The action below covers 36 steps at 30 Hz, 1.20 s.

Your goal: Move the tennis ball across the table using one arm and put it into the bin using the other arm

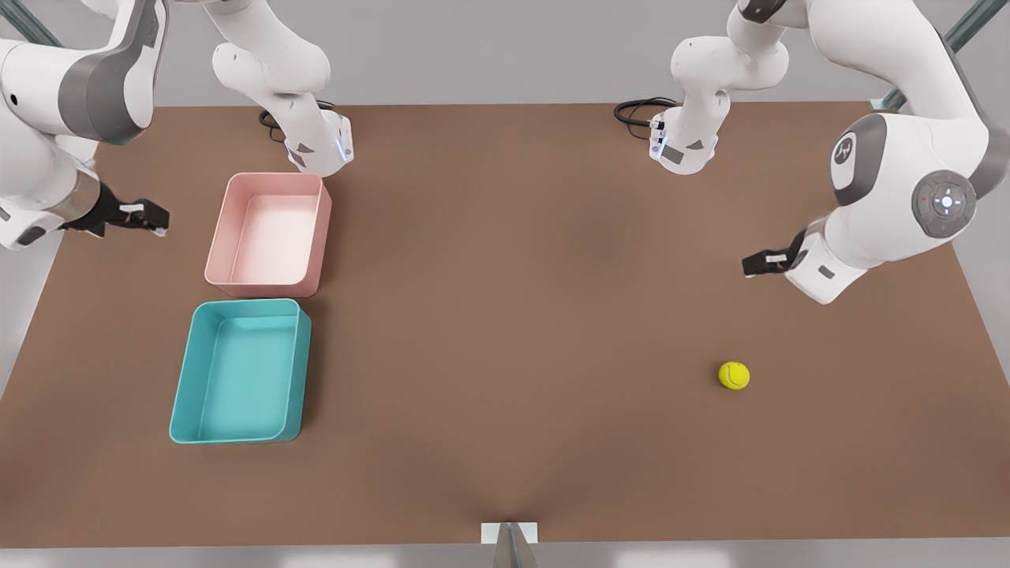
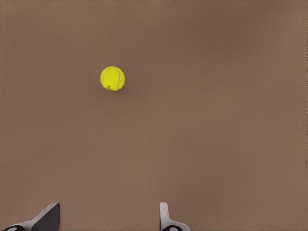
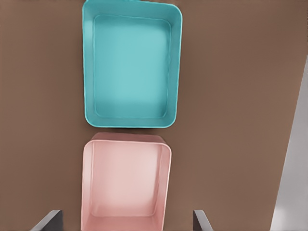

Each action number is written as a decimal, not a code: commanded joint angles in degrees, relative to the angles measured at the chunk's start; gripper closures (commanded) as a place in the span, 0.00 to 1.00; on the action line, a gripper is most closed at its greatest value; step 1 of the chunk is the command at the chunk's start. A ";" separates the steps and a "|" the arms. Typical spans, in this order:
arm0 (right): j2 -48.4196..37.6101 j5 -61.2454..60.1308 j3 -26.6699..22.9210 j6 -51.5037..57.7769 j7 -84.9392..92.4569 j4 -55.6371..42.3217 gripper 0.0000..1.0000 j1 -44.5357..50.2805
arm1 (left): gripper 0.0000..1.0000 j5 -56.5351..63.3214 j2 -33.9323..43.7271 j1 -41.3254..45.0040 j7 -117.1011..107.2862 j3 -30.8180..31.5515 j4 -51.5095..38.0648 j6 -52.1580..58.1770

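The tennis ball (image 1: pixel 734 375) (image 2: pixel 112 78) lies on the brown table (image 1: pixel 513 315) toward the front view's right. My left gripper (image 1: pixel 754 265) (image 2: pixel 108 222) hovers open above the table, a short way behind the ball and apart from it. The teal bin (image 1: pixel 183 379) (image 3: pixel 89 72) sits empty on the front view's left. My right gripper (image 1: pixel 155 222) (image 3: pixel 125 222) hangs open near the table's left edge, above and beside the pink tray, with nothing between its fingers.
An empty pink tray (image 1: pixel 221 229) (image 3: pixel 86 183) stands just behind the teal bin. Black cables (image 1: pixel 639 110) lie by the arm bases at the back. A small white bracket (image 1: pixel 510 533) sits at the front edge.
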<state>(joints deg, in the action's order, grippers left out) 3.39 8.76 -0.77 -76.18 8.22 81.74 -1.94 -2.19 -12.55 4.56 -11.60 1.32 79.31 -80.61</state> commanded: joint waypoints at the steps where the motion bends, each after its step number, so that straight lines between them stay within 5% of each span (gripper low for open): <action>1: 0.13 -0.15 -0.10 -3.28 4.35 0.00 0.00 -0.17 | 0.00 0.25 0.07 0.01 -6.68 0.00 -0.03 -4.73; 3: 0.39 0.11 -0.28 -3.28 4.17 -0.09 0.00 -0.26 | 0.00 0.25 -0.19 0.01 -6.68 0.09 -0.03 -4.82; 4: 1.80 0.29 -0.28 -3.10 4.43 -0.44 0.00 -0.26 | 0.13 0.52 -1.68 -0.08 -4.58 0.00 -0.03 -5.43; 5: 3.11 0.29 -0.46 -2.40 4.61 -0.70 0.00 -0.17 | 0.73 0.69 -3.00 -0.26 -0.02 0.00 -0.03 -6.92; 6: 4.17 0.11 -0.46 -2.66 4.17 -0.44 0.00 -0.26 | 0.79 0.26 -5.28 -1.66 6.30 -0.26 0.84 -14.81; 13: 6.11 -2.26 -0.63 -4.16 1.45 -3.08 0.00 -0.79 | 0.79 5.26 -14.61 -3.95 95.96 -3.78 6.65 -37.34; 20: 6.19 -2.17 -0.63 -4.16 1.62 -3.78 0.00 -0.70 | 0.79 5.26 -21.20 -7.55 132.54 -3.78 9.55 -45.69; 36: 7.42 -2.61 -0.72 -3.63 6.37 -1.94 0.00 -1.05 | 0.79 13.35 -24.45 -8.87 112.14 -2.90 17.90 -50.52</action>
<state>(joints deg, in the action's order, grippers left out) 10.87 6.19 -1.45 -79.88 11.94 79.86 -3.05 9.90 -37.07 -4.28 79.83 -1.58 97.20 -129.93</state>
